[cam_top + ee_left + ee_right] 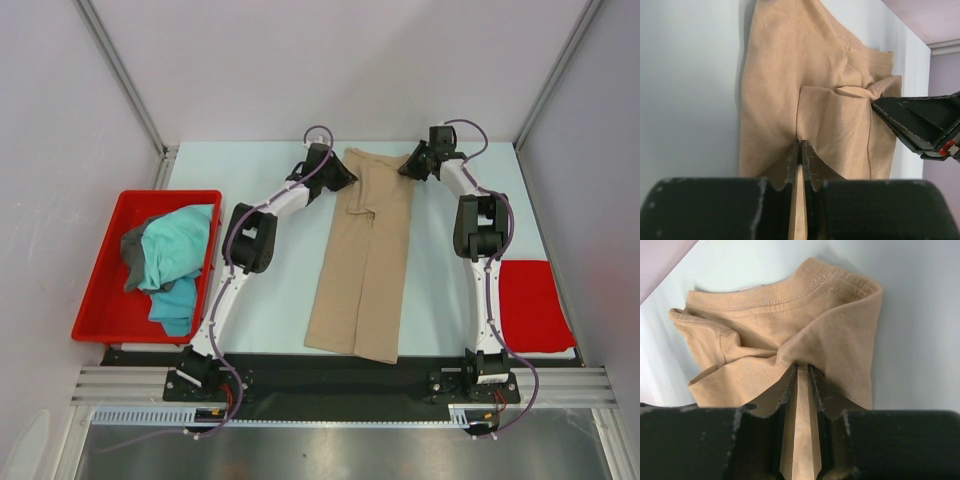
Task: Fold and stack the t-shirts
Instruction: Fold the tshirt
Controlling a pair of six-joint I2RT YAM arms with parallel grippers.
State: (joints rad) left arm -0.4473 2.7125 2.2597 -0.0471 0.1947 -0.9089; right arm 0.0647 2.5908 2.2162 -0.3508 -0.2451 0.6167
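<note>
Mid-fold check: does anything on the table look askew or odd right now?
Mostly tidy. The tan shirt lies as a long strip, slightly slanted, its near hem uneven. At the far end, where the left gripper and right gripper pinch it, the cloth is bunched and a sleeve fold puckers. Nothing spilled or damaged.

The left arm (215, 300) and the right arm (487, 290) look alike: slim white links joined by bulky black joint housings. A thin purple cable (318, 130) loops out near each wrist, and more purple cable curls round each black base block (190, 380). The left end effector (799, 149) has two matte black fingers (792, 156) that taper to thin tips, their edges scuffed pale and flecked with white scratches. The right end effector (801, 372) is built the same way, and the left wrist view shows a small red mark (947, 146) on its side.
</note>
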